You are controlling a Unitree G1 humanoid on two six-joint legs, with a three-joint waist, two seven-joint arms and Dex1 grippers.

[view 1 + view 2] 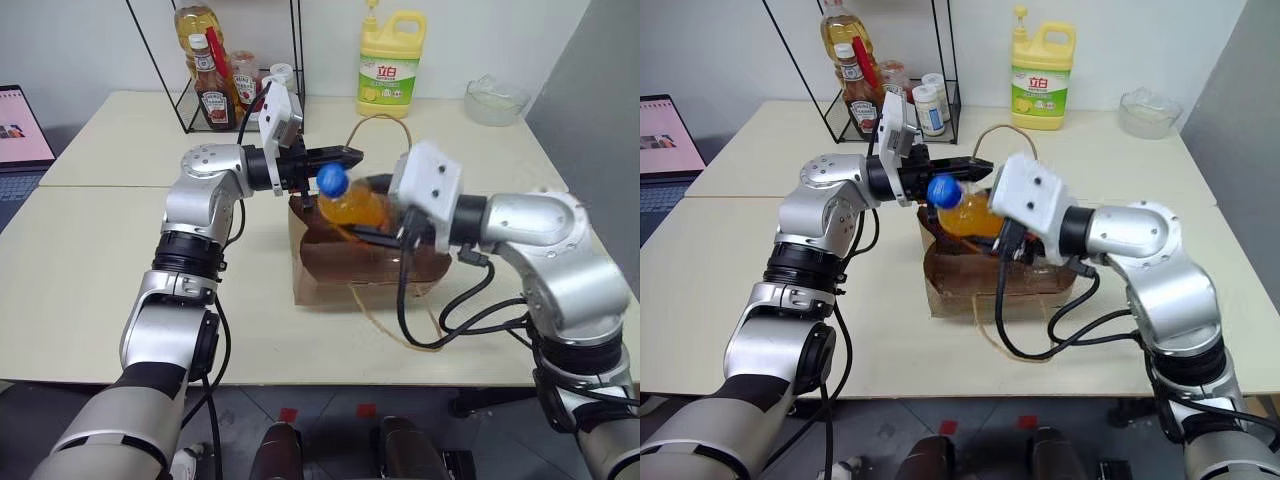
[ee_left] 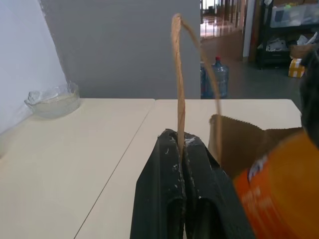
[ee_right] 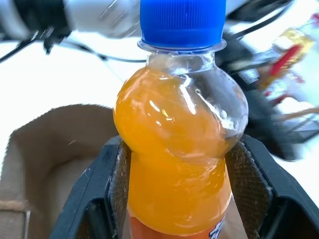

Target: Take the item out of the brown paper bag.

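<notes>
Nearest the camera, the brown paper bag sits on the pale desk, mouth open, with one loose cord handle trailing on the desk toward the front edge.

Right above the bag's opening is the item, a little bottle of orange drink with a blue cap. The right tool is clamped on it, a finger on each side of the body, and the bottle is lying roughly level with its cap pointing at the left arm. Its lower end looks about level with the bag's rim; can't tell whether it's fully clear of the bag.

Just past that, the left tool has its fingers squeezed together on the bag's other cord handle, which arches up from the tips.

Further back there's a black wire rack with ketchup bottles and an oil bottle, a yellow detergent jug, and a clear glass bowl near the far right corner. A laptop sits off at the left edge.
</notes>
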